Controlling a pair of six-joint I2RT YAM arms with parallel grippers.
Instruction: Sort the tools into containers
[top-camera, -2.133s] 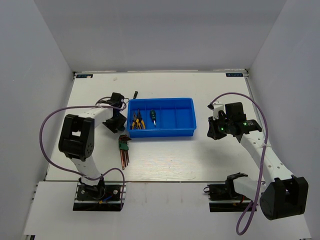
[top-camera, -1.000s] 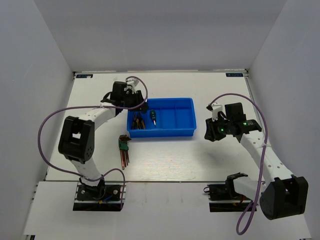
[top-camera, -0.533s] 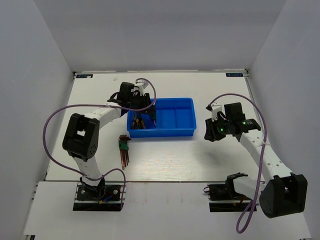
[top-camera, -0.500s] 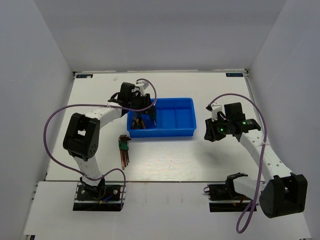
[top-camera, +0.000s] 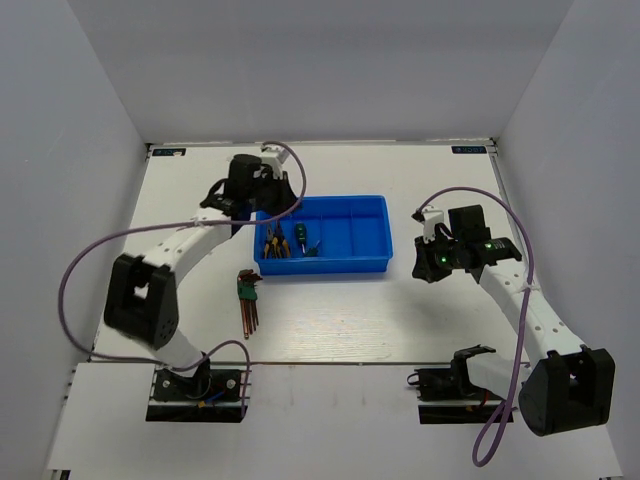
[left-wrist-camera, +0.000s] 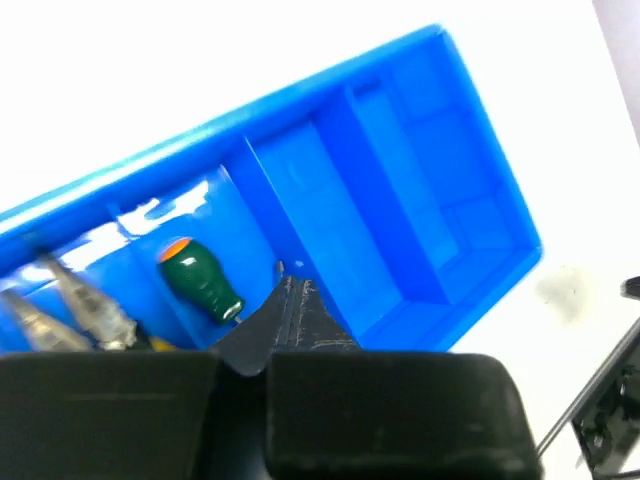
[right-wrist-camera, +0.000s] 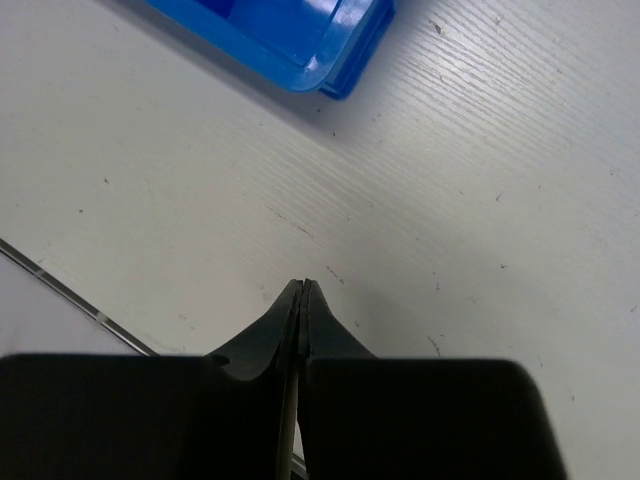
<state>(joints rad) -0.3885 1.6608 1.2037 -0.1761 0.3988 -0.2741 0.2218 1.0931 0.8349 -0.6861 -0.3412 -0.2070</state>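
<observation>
While the left gripper (left-wrist-camera: 292, 300) hangs above the left end of the glossy, bright blue plastic tray (top-camera: 345, 264), its black fingers pressed together on nothing I can make out, the right gripper (right-wrist-camera: 302, 290) sits just as tightly closed over the grainy white table (top-camera: 400, 320) just right of the tray. Yellow-and-black-handled pliers (top-camera: 272, 243) with dull grey noses lie in the leftmost compartment, and the stubby green-handled screwdriver (left-wrist-camera: 200, 283) lies in the next. The reddish hex-key bundle (top-camera: 248, 300) rests on the table by the tray's near-left corner.
</observation>
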